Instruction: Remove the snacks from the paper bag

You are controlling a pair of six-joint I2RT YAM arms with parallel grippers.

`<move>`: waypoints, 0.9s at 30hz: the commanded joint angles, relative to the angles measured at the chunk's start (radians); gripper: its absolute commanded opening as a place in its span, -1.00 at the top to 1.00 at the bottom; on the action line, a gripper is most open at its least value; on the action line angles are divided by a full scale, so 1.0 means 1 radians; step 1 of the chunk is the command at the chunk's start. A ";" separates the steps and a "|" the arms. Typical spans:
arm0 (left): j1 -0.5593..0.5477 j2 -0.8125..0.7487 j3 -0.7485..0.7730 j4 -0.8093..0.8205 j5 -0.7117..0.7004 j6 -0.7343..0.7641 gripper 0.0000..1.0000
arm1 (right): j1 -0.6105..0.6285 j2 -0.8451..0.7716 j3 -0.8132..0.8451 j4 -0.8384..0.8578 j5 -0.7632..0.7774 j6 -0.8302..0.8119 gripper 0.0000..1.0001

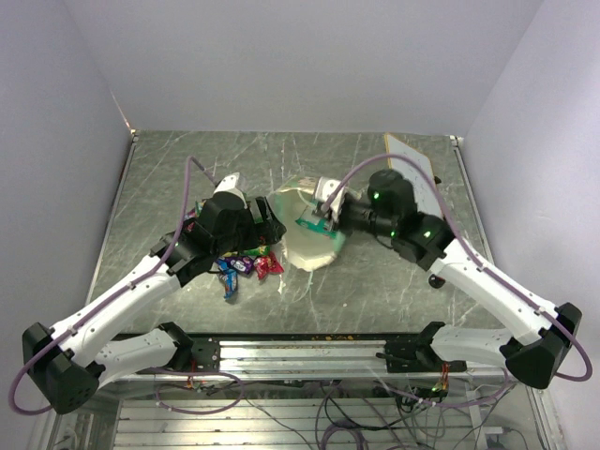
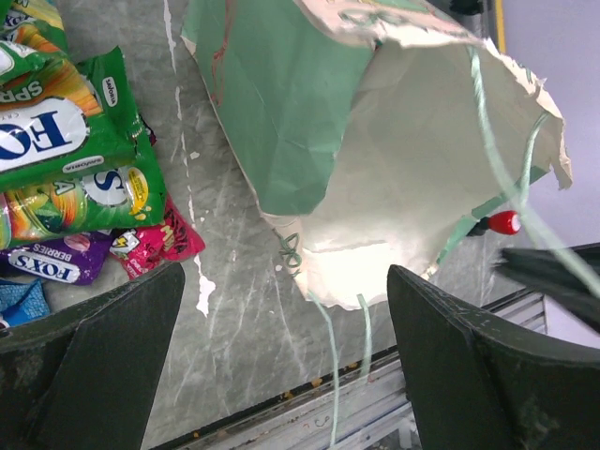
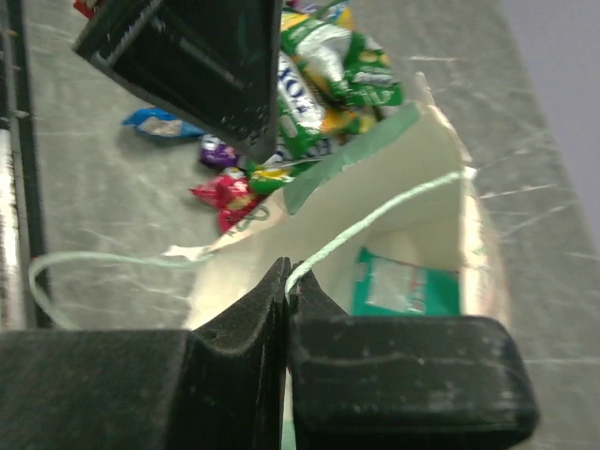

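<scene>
The mint-green paper bag (image 1: 305,234) lies on its side mid-table with its cream inside (image 2: 412,159) facing the near edge. My right gripper (image 3: 287,272) is shut on the bag's string handle (image 3: 375,220) and holds the mouth open. It sits at the bag's far right side (image 1: 326,212). A teal packet (image 3: 403,281) lies inside the bag. Several snacks (image 1: 239,262) in green, purple, red and blue lie in a pile left of the bag, also in the left wrist view (image 2: 75,150). My left gripper (image 2: 286,272) is open and empty above the bag's mouth, at its left (image 1: 267,225).
A white whiteboard (image 1: 417,164) lies at the back right. A small red-capped knob (image 2: 504,222) shows past the bag's right edge. The table's near edge and metal rail (image 2: 375,394) run just below the bag's mouth.
</scene>
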 commanded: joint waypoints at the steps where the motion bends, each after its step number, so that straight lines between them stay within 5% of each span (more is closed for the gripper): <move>1: 0.009 -0.076 -0.067 0.003 0.007 -0.056 -0.99 | 0.019 -0.029 -0.038 0.149 -0.065 0.194 1.00; 12: -0.007 -0.094 -0.189 0.359 0.278 -0.027 -0.99 | 0.025 -0.011 0.011 0.152 -0.055 0.314 1.00; 21: -0.271 -0.077 -0.287 0.686 0.025 0.263 -0.81 | 0.025 -0.010 0.086 0.126 0.049 0.330 1.00; 27: -0.350 0.097 -0.368 0.957 -0.102 0.372 -0.31 | 0.025 -0.018 0.111 0.126 0.117 0.316 1.00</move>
